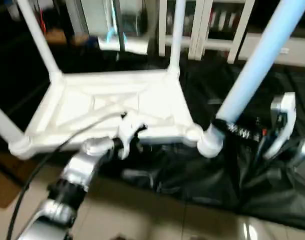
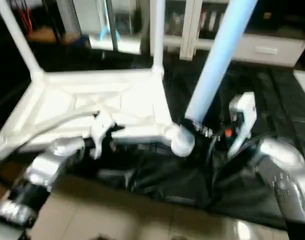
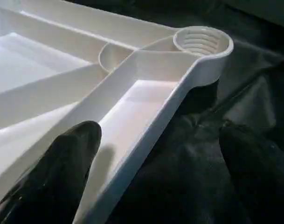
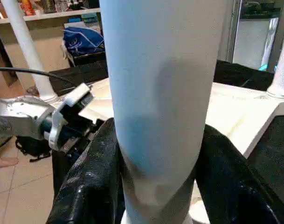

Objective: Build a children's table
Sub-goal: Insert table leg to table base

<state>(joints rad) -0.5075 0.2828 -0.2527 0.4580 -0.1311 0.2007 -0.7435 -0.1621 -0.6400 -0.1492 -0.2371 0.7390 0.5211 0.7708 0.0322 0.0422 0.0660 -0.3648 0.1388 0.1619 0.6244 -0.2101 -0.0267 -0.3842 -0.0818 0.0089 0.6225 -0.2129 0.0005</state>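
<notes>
The children's table top (image 1: 142,102) lies upside down on black cloth, its X ribs facing up. White legs stand in the far left (image 1: 38,37), far right (image 1: 176,35) and near left (image 1: 2,125) corners. My right gripper (image 4: 155,140) is shut on a fourth leg (image 1: 262,55), which tilts with its lower end (image 1: 211,142) right beside the near right corner. I cannot tell if that end touches the corner. A threaded corner socket (image 3: 202,42) shows with nothing in it. My left gripper (image 3: 160,135) is open astride the near rim, one finger (image 3: 72,154) inside the top.
The black cloth (image 1: 192,180) covers a work table under and in front of the table top, with tiles (image 1: 142,215) nearer me. A white glass-door cabinet (image 1: 217,25) stands behind. A cable (image 1: 42,165) runs along my left forearm. A blue bag (image 4: 83,39) lies off to the side.
</notes>
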